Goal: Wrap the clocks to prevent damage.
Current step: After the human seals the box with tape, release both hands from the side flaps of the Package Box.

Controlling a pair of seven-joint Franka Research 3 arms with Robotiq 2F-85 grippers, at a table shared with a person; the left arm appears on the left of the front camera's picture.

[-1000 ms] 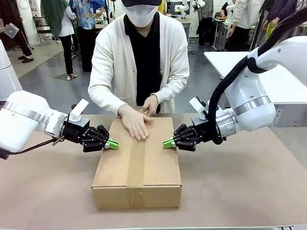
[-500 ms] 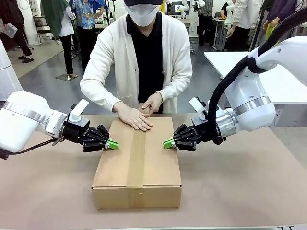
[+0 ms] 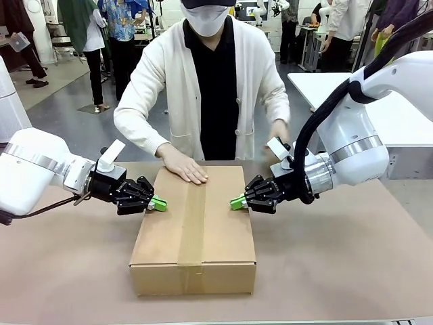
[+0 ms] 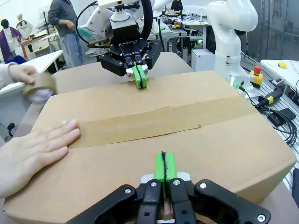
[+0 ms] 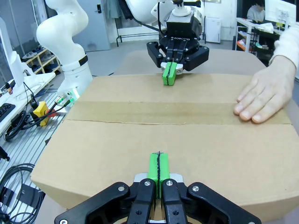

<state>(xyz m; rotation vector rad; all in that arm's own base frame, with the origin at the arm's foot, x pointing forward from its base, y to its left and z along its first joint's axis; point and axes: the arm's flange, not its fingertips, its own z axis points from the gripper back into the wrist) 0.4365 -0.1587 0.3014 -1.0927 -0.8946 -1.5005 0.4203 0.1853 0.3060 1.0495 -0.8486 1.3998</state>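
In the front view, a closed cardboard box [image 3: 193,230] sits on the brown table [image 3: 352,257] between the two grippers, a strip of brown tape [image 3: 192,220] running along its top seam. The left gripper [image 3: 158,203] has its green pads pressed together, holding nothing, their tips touching the box's left top edge. The right gripper [image 3: 236,202] mirrors it on the opposite edge, pads also together and empty. Beyond both grippers, a person in a white cardigan rests one hand [image 3: 184,168] flat on the far end of the box top; the other hand [image 3: 279,130] is lifted just behind the right arm. In the left wrist view, the left gripper [image 4: 163,167] rises from the bottom edge with its fingers fully together, the pad tips lying on the near edge of the box [image 4: 154,135]. Straight ahead across the box top, the right gripper [image 4: 139,77] meets the far edge. The flat hand [image 4: 32,151] lies to the left of the pads on the tape [image 4: 154,122], and farther off the other hand holds a tape roll [image 4: 41,87]. In the right wrist view, the right gripper [image 5: 159,169] is likewise closed on nothing, pads on the near edge of the box [image 5: 154,135]. The left gripper [image 5: 168,73] sits directly opposite, and the flat hand [image 5: 264,95] lies ahead and to the right.
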